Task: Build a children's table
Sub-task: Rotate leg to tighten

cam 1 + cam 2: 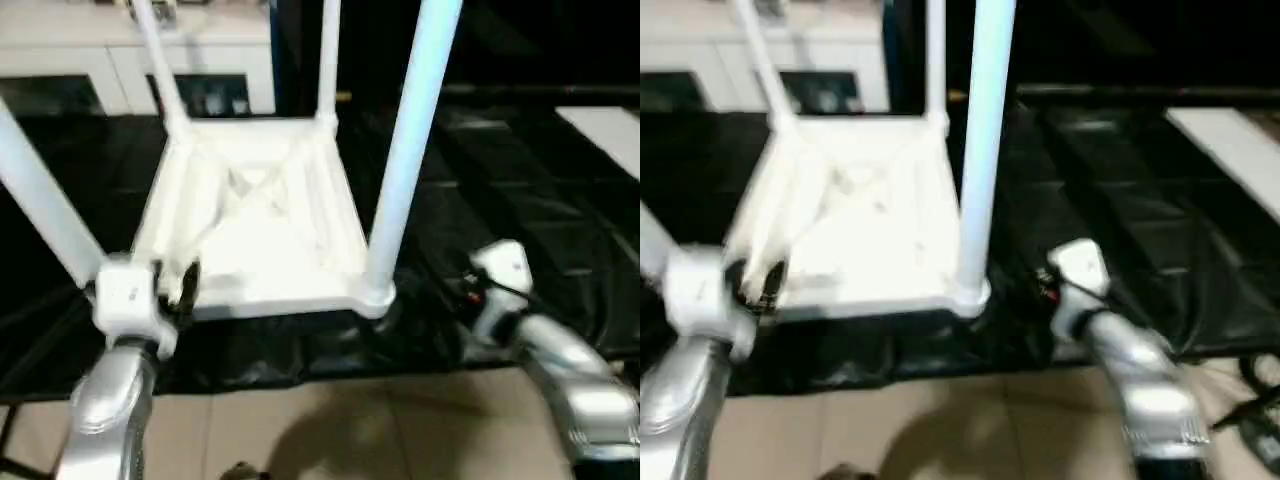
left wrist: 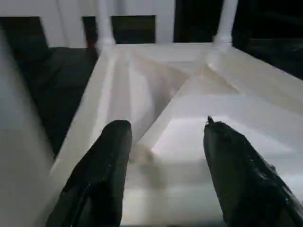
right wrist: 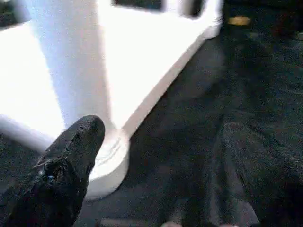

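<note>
Both silver forearms reach forward; the left gripper (image 2: 163, 156) has its jaws parted with nothing between them, and the right gripper (image 3: 156, 165) has its jaws spread wide, empty

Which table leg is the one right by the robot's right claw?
Find the white tabletop lying upside down on the black sheet, with four legs sticking up. Go to its front corner nearest the right claw. That leg stands almost straight up and looks thickest, unlike the front leg by the left claw, which leans outward.
</note>
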`<state>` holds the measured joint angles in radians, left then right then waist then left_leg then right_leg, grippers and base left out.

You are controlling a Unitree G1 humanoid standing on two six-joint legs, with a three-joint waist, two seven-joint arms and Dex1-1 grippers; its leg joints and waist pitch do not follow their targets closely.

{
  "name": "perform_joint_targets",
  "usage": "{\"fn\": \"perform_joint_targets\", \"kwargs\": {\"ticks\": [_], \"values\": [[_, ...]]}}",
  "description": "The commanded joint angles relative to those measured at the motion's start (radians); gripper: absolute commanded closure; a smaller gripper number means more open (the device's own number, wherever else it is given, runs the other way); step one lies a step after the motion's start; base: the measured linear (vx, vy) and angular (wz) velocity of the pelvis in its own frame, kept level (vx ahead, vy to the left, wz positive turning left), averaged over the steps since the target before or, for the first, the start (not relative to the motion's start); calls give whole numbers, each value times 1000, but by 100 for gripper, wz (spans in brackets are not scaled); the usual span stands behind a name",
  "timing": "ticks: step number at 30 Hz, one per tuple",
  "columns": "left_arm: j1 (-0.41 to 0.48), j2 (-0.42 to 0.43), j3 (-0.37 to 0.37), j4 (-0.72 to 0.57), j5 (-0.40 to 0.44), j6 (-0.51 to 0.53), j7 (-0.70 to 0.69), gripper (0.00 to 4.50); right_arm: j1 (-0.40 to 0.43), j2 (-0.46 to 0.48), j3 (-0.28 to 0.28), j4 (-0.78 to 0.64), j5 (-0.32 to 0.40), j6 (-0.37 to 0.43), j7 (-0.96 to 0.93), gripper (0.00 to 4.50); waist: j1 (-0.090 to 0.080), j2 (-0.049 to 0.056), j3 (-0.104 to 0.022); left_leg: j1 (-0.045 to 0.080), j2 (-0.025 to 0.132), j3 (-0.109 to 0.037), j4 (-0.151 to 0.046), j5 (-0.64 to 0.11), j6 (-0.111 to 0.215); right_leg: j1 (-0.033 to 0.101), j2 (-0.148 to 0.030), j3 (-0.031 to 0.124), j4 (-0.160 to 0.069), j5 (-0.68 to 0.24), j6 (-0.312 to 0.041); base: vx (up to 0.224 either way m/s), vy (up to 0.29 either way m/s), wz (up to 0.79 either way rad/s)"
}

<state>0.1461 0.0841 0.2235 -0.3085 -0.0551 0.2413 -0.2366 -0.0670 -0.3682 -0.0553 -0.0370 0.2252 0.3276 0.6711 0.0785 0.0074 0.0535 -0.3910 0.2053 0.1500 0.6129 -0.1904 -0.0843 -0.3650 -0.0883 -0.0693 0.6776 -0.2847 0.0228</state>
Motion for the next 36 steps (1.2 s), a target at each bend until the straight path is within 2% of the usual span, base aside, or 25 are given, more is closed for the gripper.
{"fn": "perform_joint_targets", "kwargs": {"ticks": [1, 3, 4, 5, 6, 8, 9, 10, 12, 13, 14, 16, 17, 18, 20, 21, 23, 24, 27, 28, 30, 32, 33, 34, 36], "values": [[32, -16, 2, -57, -4, -7, 14, 145, 9, -38, -6, -48, 37, 19, 88, 0, -6, -5, -30, 26, 25, -10, -90, -426, -34, -6, -39, 40, -156, -474, -85, 0, 0, 0], [61, -30, 5, -76, 7, -19, 35, 124, 16, -55, -8, -59, 57, 29, 122, 0, -13, -5, -33, 18, 25, -14, -101, -428, -31, 10, -40, 37, -157, -404, -100, -8, 31, -5], [86, -44, 9, -92, 13, -32, 55, 117, 23, -72, -8, -68, 77, 35, 154, 0, -19, -16, -37, 10, 29, -15, -113, -393, -14, 24, -37, 33, -153, -311, -100, 18, 74, -16], [115, -67, 14, -113, 24, -54, 82, 113, 33, -91, -1, -83, 94, 46, 189, 0, -19, -16, -37, 10, 29, -15, -113, -393, -14, 24, -37, 33, -153, -311, -100, 18, 74, -16], [140, -87, 18, -131, 32, -73, 106, 110, 43, -109, 7, -95, 109, 54, 219, 0, -19, -13, -36, 17, 34, -16, -116, -399, -3, 24, -42, 32, -159, -315, -107, 25, 67, -11], [169, -111, 26, -150, 49, -100, 140, 92, 51, -125, 20, -110, 123, 61, 249, 0, -24, -16, -36, 19, 35, -11, -115, -401, -1, 22, -46, 37, -168, -308, -111, 23, 58, -8], [184, -130, 40, -156, 66, -110, 171, 80, 52, -127, 28, -117, 128, 63, 257, 0, -28, -23, -38, 16, 34, -9, -116, -391, 1, 25, -46, 37, -168, -292, -109, 0, 0, 0], [194, -138, 51, -161, 72, -108, 196, 74, 49, -128, 33, -116, 133, 62, 260, 0, -34, -22, -44, 8, 33, -11, -116, -345, 7, 31, -44, 36, -161, -226, -103, 0, 0, 0], [200, -152, 90, -161, 73, -94, 242, 62, 30, -110, 45, -94, 110, 43, 228, 0, -43, -29, -42, 7, 31, -11, -118, -372, 1, 26, -42, 34, -161, -244, -101, 0, 0, 0], [196, -152, 119, -158, 74, -86, 264, 49, 12, -86, 48, -71, 93, 23, 202, 0, -48, -37, -43, 9, 26, -10, -114, -401, -6, 22, -45, 34, -165, -302, -87, 0, 0, 0], [189, -145, 126, -149, 57, -73, 254, 37, 4, -71, 52, -67, 94, 24, 193, 0, -52, -44, -48, 8, 25, -9, -109, -384, -4, 21, -48, 37, -168, -307, -83, 0, 0, 0], [167, -121, 138, -130, 30, -63, 238, 26, 2, -45, 88, -86, 110, 44, 214, 0, -48, -42, -51, 10, 24, -6, -106, -350, 3, 19, -46, 39, -167, -271, -84, 58, -25, -8], [165, -112, 137, -131, 35, -65, 236, 17, 3, -43, 100, -90, 108, 45, 220, 0, -40, -39, -64, 14, 28, -3, -96, -255, 23, 20, -42, 45, -152, -110, -104, 64, -28, -4], [165, -107, 134, -132, 40, -66, 234, 7, 3, -42, 108, -91, 107, 45, 224, 0, -34, -32, -65, 14, 29, 0, -94, -190, 37, 21, -36, 42, -141, 15, -122, 67, -26, 0], [183, -116, 107, -148, 40, -65, 223, 7, 2, -41, 120, -90, 115, 46, 230, 0, -30, -37, -65, 13, 30, 4, -90, -131, 55, 27, -34, 41, -131, 131, -144, 55, -13, -1], [192, -113, 93, -152, 57, -81, 219, 7, 1, -37, 122, -89, 118, 45, 230, 0, -28, -36, -65, 14, 30, 6, -89, -123, 58, 27, -35, 41, -130, 147, -149, 0, 0, 0], [207, -109, 67, -151, 73, -112, 207, 7, 0, -34, 127, -90, 125, 44, 239, 0, -23, -35, -63, 17, 32, 9, -90, -133, 68, 28, -37, 42, -132, 146, -156, 0, 0, 0], [219, -109, 49, -147, 86, -149, 206, 7, -3, -35, 131, -90, 137, 48, 254, 0, -17, -31, -60, 20, 35, 10, -95, -183, 60, 26, -38, 42, -138, 81, -152, 0, 0, 0], [244, -114, 38, -144, 88, -209, 206, 7, -5, -43, 148, -92, 139, 42, 281, 0, -16, -32, -52, 23, 36, 10, -104, -281, 34, 20, -40, 44, -151, -55, -134, 0, 0, 0], [256, -122, 41, -145, 83, -226, 209, 7, -9, -46, 152, -91, 128, 38, 278, 0, -15, -24, -51, 24, 36, 9, -106, -312, 19, 19, -41, 46, -154, -106, -123, 0, 0, 0], [291, -155, 59, -145, 48, -259, 213, 7, -37, -31, 164, -67, 86, 17, 233, 0, -19, -30, -50, 23, 36, 8, -108, -335, -2, 16, -40, 47, -159, -148, -110, 0, 0, 0], [301, -179, 90, -134, 12, -264, 227, 7, -104, 3, 184, 3, 48, -13, 192, 0, -26, -31, -53, 19, 33, 7, -108, -336, -11, 16, -40, 46, -155, -158, -114, 0, 0, 0], [301, -179, 91, -133, 11, -264, 227, 7, -107, 4, 185, 6, 46, -15, 191, 0, -25, -30, -52, 21, 31, 8, -107, -346, -11, 12, -39, 46, -158, -172, -112, 0, 0, 0], [311, -184, 115, -120, 2, -278, 246, 7, -162, 42, 194, 71, 20, -37, 147, 0, -28, -34, -50, 24, 32, 9, -106, -366, -8, 8, -38, 48, -162, -200, -109, 0, 0, 0], [315, -194, 137, -116, 3, -280, 276, 7, -192, 69, 195, 111, 11, -53, 123, 0, -33, -33, -51, 22, 30, 8, -106, -373, -11, 7, -38, 46, -160, -214, -116, 0, 0, 0]]}}
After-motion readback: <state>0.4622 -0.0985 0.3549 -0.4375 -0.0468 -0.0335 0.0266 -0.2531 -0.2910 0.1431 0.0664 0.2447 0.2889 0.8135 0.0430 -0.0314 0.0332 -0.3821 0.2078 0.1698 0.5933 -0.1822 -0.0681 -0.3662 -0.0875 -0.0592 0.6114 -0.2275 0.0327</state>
